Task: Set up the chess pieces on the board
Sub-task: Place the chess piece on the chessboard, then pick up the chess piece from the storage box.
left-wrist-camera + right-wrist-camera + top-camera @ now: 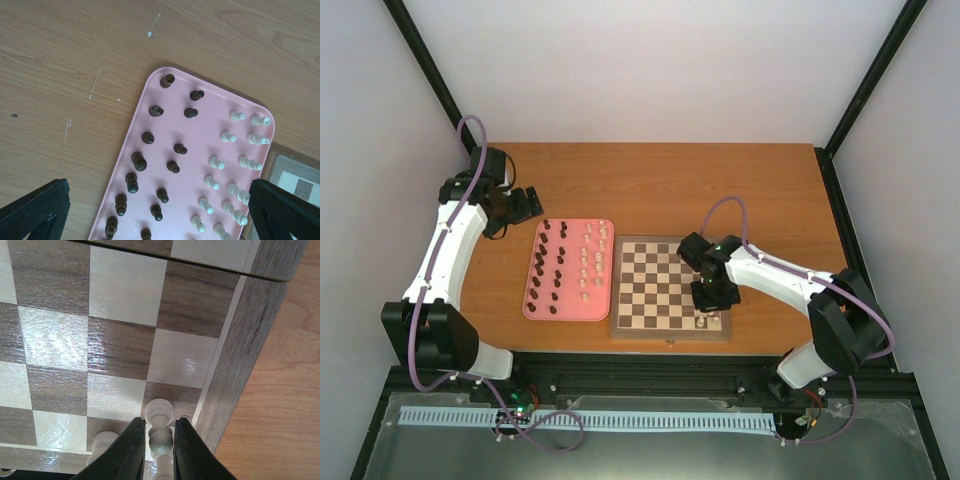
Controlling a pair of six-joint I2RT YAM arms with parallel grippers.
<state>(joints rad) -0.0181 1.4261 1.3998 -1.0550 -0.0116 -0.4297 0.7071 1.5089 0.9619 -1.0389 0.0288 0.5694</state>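
1. Two black fingers of the right gripper flank a small cream-white turned wooden chess piece that stands upright on the small square wooden chessboard with dark-brown and cream checks.
2. That piece is on a dark square by the board's near right corner, just inside the brown rim.
3. Both fingers sit very close against the piece's sides. Whether they press it or stand just off it cannot be told.
4. A second cream-white peg-like piece stands one row nearer the board's near edge, one square to the left.
5. All other squares in view on the board are bare, save the near right corner square, where a third cream-white piece stands.
6. A pink rounded-corner tray lies on the brown wooden table, just beside the board's left edge.
7. Many dark-brown pieces stand in the tray in two rows on the side away from the board. Many cream-white pieces stand in two rows on the side nearer the board.
8. Farther left of the board, over the tray's far end, the left gripper hangs with its jaws wide apart and nothing between them.
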